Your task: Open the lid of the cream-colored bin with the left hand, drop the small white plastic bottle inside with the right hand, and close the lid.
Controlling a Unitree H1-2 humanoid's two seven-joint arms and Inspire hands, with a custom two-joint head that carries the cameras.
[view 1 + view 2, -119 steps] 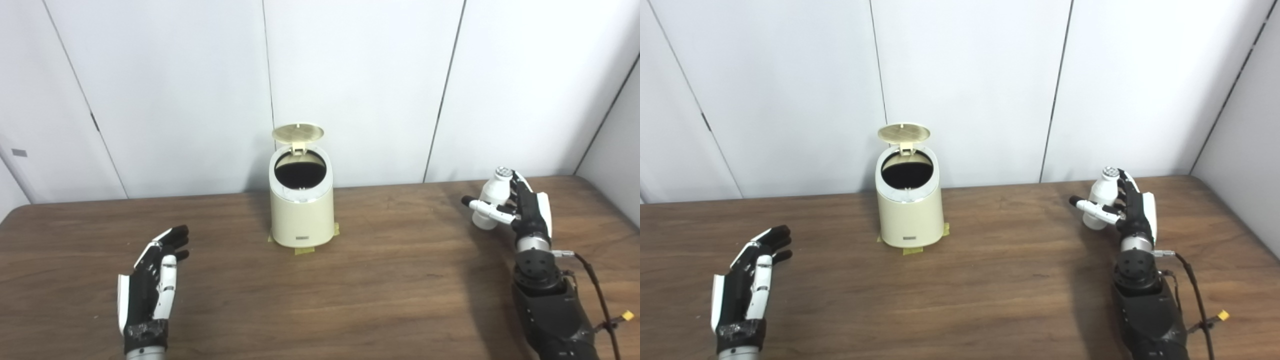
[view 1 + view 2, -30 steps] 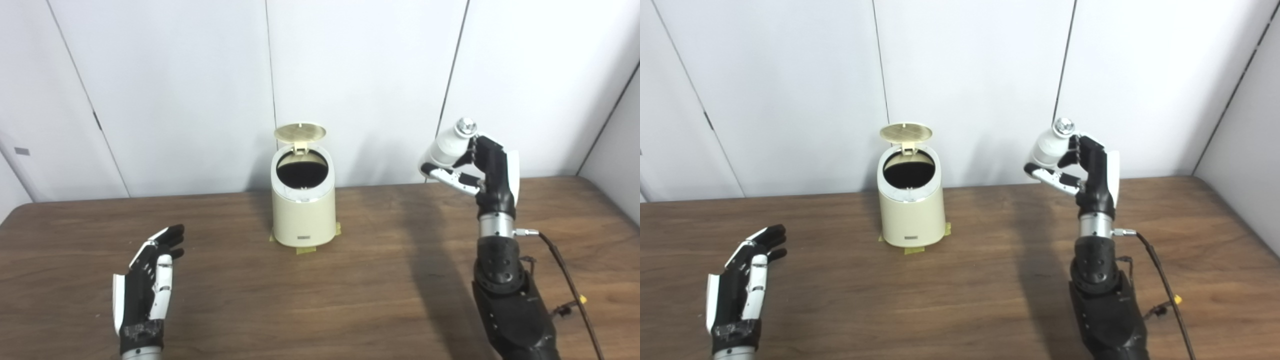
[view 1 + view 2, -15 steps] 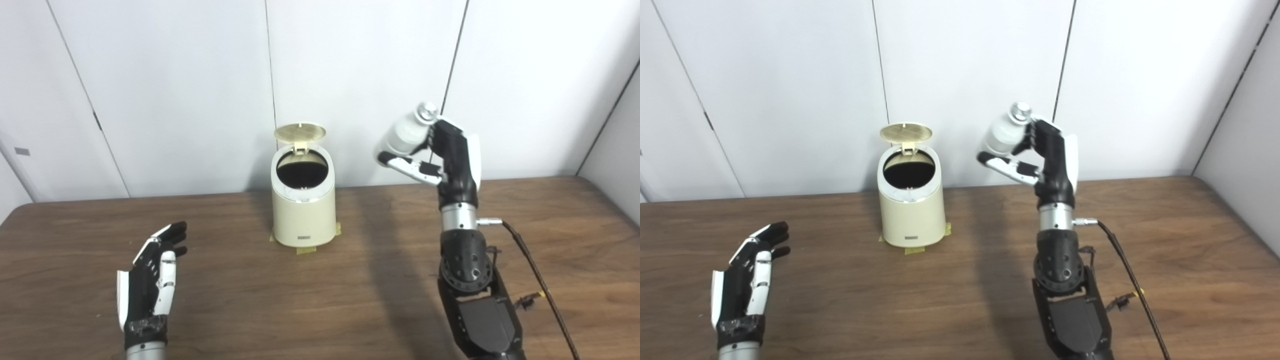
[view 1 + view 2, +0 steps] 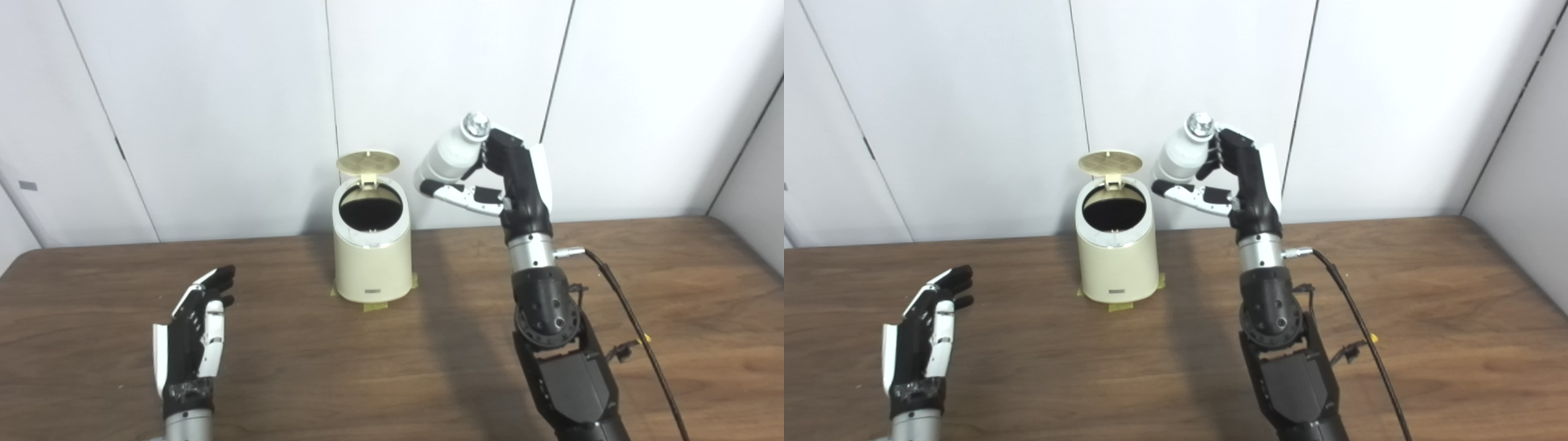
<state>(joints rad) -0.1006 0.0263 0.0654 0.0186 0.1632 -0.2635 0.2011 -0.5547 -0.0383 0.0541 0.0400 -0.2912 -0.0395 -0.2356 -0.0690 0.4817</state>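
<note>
Drop step: right hand (image 4: 511,177) is grasping the small white bottle (image 4: 450,156) aloft, just right of the lid-up cream bin (image 4: 371,248), needing leftward carry over its mouth; left hand (image 4: 195,334) is idling released.

The bin's (image 4: 371,245) inside is lost in darkness. Part of the bottle is covered by the right hand's (image 4: 502,177) fingers (image 4: 493,150). Both forearms are cut off by the bottom edge. The bin's small front label cannot be read.
</note>
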